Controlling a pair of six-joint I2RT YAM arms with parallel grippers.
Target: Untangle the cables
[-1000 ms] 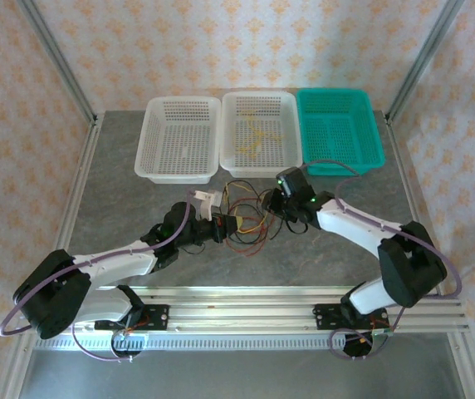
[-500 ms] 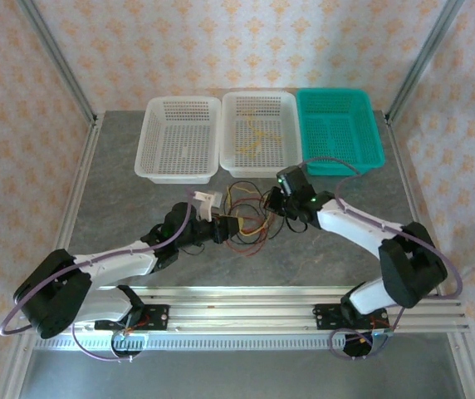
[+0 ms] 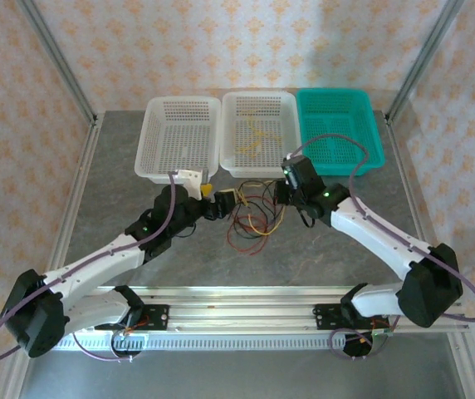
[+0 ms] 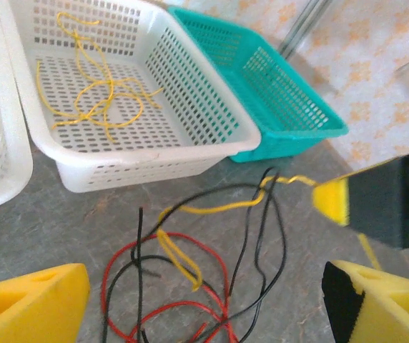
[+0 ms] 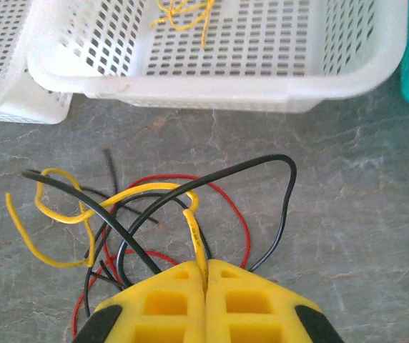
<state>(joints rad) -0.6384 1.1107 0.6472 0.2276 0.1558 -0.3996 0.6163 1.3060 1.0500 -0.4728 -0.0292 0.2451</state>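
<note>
As the right gripper is clamped on the yellow cable, draw it slowly toward twelve o'clock; the left gripper, wide open and empty, should pin the red cable.

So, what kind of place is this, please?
Probably a robot lab test cell, not a home: two arms bolted to an aluminium rail, metal frame posts around a grey table, and three plastic baskets.

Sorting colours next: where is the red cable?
Right wrist view: the red cable loops on the table beside the white basket, tangled with black and yellow cables.
</note>
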